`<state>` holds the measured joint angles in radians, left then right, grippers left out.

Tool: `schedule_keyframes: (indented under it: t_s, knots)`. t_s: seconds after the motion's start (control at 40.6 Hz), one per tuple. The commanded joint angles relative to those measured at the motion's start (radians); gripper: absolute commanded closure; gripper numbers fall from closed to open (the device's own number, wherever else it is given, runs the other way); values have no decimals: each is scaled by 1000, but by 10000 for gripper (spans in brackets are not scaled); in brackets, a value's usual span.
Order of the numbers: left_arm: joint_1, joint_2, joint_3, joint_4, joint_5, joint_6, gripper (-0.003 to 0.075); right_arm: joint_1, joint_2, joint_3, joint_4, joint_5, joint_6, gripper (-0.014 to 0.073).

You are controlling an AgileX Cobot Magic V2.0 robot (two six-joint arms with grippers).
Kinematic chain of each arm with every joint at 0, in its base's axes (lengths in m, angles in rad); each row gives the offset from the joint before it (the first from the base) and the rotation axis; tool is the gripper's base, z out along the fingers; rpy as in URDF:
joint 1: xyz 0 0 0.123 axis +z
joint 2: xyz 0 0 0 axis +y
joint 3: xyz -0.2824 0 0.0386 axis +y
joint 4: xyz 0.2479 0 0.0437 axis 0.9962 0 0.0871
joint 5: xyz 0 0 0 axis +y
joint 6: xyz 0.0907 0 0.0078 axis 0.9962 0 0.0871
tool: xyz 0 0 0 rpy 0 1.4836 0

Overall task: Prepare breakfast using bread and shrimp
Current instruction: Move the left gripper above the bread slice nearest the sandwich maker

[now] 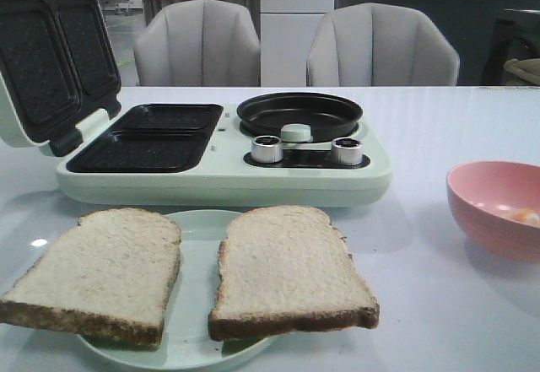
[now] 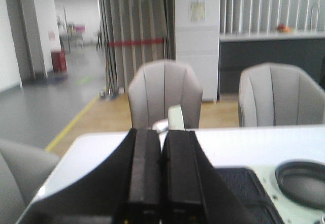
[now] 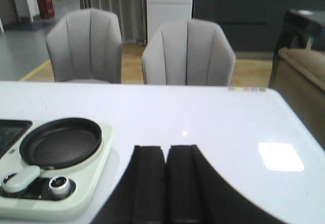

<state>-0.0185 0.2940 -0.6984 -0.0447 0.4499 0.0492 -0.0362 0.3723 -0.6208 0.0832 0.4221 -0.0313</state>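
Both sets of jaws are pressed together and hold nothing: the left gripper point(image 2: 161, 183) and the right gripper point(image 3: 166, 183) each hover level above the bench point(image 1: 439, 127), looking out toward the chairs, neither near any food. The two slices of bread point(image 1: 287, 271) lie flat, side by side on a pale plate point(image 1: 198, 229) at the lower centre of the front view, just in front of the breakfast maker point(image 1: 224, 148), whose lid stands open at the upper left. The shrimp point(image 1: 525, 216) sits inside the pink bowl point(image 1: 494, 220) at the right edge, so the right arm looks nearer to it, while the left slice probably suits the left arm, which hangs over the grill side.
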Motion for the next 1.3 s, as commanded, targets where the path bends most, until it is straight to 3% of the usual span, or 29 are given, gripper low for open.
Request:
schedule_keyframes:
  t_s: [0.0,0.172,0.443,0.517,0.64,0.689,0.812,0.96,1.058,1.28]
  knots:
    - [-2,83,-44,-11,1,-8,619,-6,99,-42,0,-25,0,559]
    - [-2,150,-13,-54,106,-8,619,-6,240,-40,0,47,0,559]
    - [-2,232,56,-57,90,-8,597,-6,409,-40,0,108,0,530]
    - [-2,249,65,-55,90,-8,498,-6,428,-40,0,108,0,407]
    - [-2,269,72,-44,90,-8,192,-6,445,-40,0,104,0,134]
    - [-2,281,72,-41,90,-3,115,-6,445,-40,0,99,0,57]
    - [-19,319,72,-59,94,70,86,-6,445,-40,0,92,0,3]
    - [-150,376,72,-55,81,192,86,-6,445,-40,0,95,0,3]
    - [-289,433,72,-33,72,285,86,-6,445,-40,0,95,0,3]
    - [-636,585,79,196,140,307,86,-6,445,-40,0,95,0,3]
